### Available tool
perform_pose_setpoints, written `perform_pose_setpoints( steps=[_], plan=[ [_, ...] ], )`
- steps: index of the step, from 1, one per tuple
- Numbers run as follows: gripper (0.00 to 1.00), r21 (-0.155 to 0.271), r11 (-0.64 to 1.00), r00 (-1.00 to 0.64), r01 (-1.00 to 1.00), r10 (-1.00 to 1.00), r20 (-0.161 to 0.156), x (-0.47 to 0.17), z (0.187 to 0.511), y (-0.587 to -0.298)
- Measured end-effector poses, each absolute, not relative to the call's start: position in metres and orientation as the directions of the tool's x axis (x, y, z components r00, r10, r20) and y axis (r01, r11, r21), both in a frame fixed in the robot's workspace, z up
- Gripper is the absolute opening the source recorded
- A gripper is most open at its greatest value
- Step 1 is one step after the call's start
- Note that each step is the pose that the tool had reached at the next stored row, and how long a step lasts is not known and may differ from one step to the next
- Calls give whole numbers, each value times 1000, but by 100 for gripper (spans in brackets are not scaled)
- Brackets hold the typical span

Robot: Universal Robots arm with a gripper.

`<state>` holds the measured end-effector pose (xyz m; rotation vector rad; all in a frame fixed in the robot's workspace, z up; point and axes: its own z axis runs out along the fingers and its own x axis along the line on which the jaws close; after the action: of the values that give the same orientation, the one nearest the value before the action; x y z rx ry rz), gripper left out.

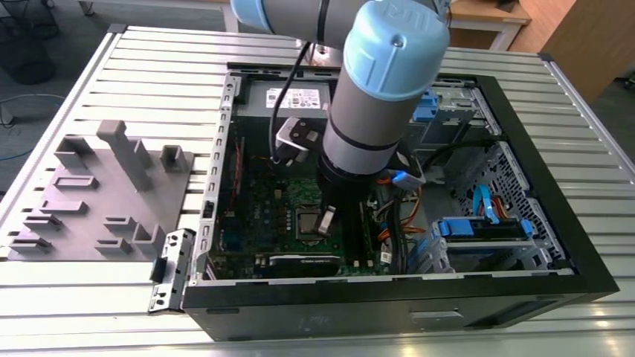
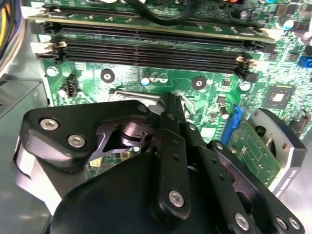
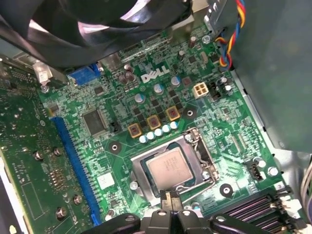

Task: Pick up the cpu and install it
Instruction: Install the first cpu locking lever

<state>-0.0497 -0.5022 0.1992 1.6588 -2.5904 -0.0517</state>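
The cpu [image 3: 169,168], a flat square chip with a silvery top, lies flat in the metal-framed socket [image 3: 196,142] on the green motherboard [image 3: 122,146]. My gripper [image 3: 170,197] hangs low inside the computer case [image 1: 397,297]. Its tip is at the socket's edge, on the side toward the memory slots. In the first wrist view the fingertips [image 3: 167,196] stand together with no gap and nothing between them. In the second wrist view the black finger links [image 2: 170,146] cover most of the socket, and a bit of its metal lever [image 2: 132,92] shows past them. The arm [image 1: 382,97] comes down over the case's middle.
Black memory slots [image 2: 146,48] run just past the socket. A long blue slot [image 3: 73,161] and a fan [image 3: 97,24] flank the board. Coloured cables [image 1: 407,208] and a blue drive bracket [image 1: 481,227] lie toward the exterior view's right. A grey fixture tray [image 1: 100,193] sits outside the case.
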Motion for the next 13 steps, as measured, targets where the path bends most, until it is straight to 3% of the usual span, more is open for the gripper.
perform_pose_setpoints(
  steps=[13],
  plan=[
    [11,63,428,-426,-902,-904,38,-43,192,-506]
  ],
)
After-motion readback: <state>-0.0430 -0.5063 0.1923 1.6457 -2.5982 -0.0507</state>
